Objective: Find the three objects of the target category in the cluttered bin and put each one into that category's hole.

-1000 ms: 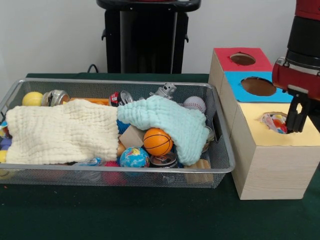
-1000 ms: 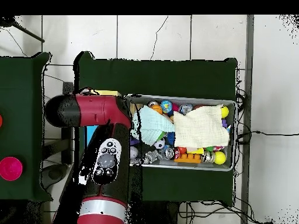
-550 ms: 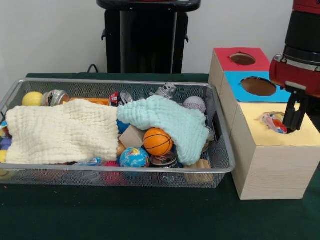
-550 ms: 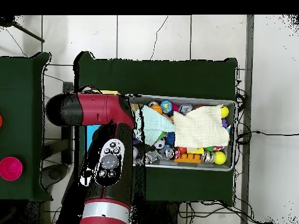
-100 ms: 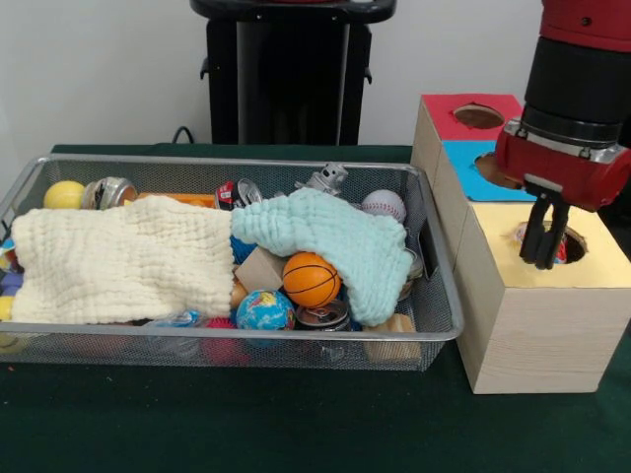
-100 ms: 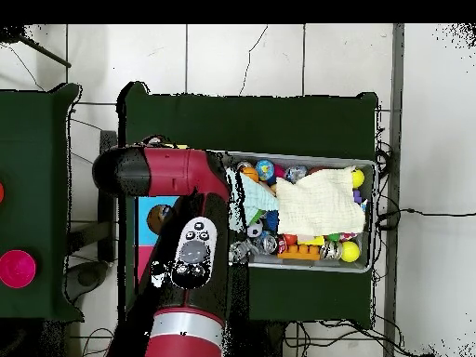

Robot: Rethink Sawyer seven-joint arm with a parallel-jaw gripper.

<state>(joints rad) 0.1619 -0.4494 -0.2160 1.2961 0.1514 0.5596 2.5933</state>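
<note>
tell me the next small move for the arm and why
Probably push the stuck object down into the yellow hole. The tool hangs at the yellow hole with nothing visibly gripped, a colourful object already sits in that hole, and the cloths cover much of the clutter.

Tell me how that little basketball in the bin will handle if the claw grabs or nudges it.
The basketball is round, so a nudge would probably roll it. It looks like a small foam toy, likely light and squashy. The mint cloth drapes against its top and may drag along.
</note>
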